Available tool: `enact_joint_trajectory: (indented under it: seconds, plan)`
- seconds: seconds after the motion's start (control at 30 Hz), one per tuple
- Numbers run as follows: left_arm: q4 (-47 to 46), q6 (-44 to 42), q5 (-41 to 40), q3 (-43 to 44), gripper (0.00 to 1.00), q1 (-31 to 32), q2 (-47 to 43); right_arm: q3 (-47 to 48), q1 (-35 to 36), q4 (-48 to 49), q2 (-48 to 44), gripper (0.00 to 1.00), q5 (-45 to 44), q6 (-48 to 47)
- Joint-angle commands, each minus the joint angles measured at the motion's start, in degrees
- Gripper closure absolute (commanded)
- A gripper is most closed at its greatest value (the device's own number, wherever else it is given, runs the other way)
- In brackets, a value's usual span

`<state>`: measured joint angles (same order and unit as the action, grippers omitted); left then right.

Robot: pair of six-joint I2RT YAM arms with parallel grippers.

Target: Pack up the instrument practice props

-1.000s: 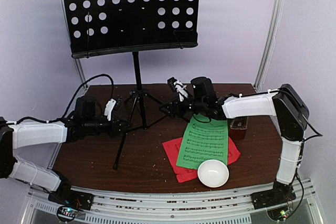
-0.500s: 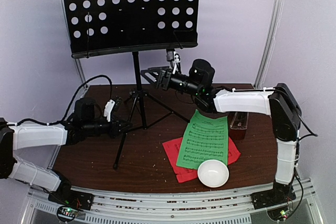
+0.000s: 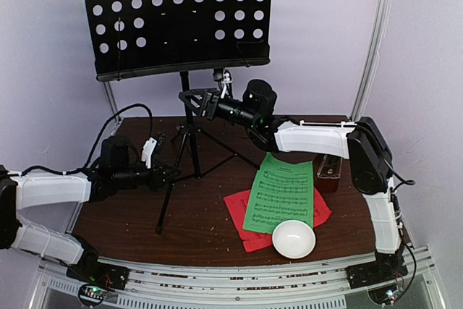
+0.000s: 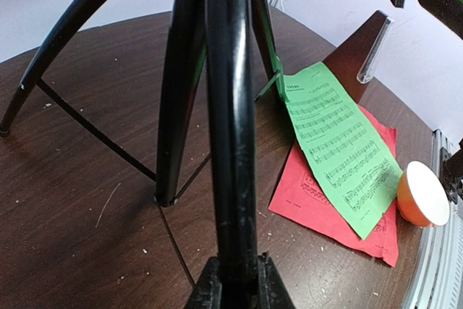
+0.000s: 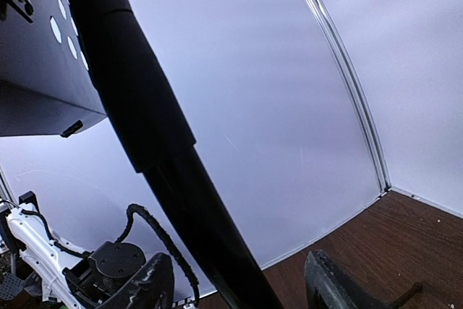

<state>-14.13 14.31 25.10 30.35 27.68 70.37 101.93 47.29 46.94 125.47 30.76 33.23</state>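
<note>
Right gripper (image 3: 194, 99) wide astride the stand (image 3: 181, 66) pole near the far edge, left gripper (image 3: 168, 173) clamped on a leg: likely stand-folding, next calling for closing on the pole.

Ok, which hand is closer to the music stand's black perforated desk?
Right. The right hand is up at the pole just under the black perforated desk, open around the pole. The left hand is clamped low, at the tripod legs.
</note>
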Motion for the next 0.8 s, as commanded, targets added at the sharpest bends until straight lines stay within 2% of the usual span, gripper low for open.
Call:
enact_joint_trajectory:
  seconds: [0.0,0.17,0.37,0.6,0.77]
  plan:
    - [-0.28,-1.91,-1.45,-1.48,1.00,-0.36,-1.09,4.16,-0.04,0.76,0.80,0.39,-0.97,-0.11]
    - [-0.28,-1.82,-1.44,-1.33,1.00,-0.39,-0.85,9.21,-0.04,0.22,2.86,0.43,-0.18,0.91]
    - [-0.84,-1.65,-1.55,-1.53,1.00,-0.42,-1.02,11.80,-0.08,-0.31,4.07,0.53,1.24,1.09]
    - [-3.44,-1.11,-1.81,-1.32,1.00,-0.40,-2.62,11.56,0.15,1.56,3.42,0.78,6.08,1.33]
    - [-5.25,-0.79,-3.84,0.01,1.00,-0.40,-5.18,11.05,1.00,1.56,2.13,0.87,7.50,-0.19]
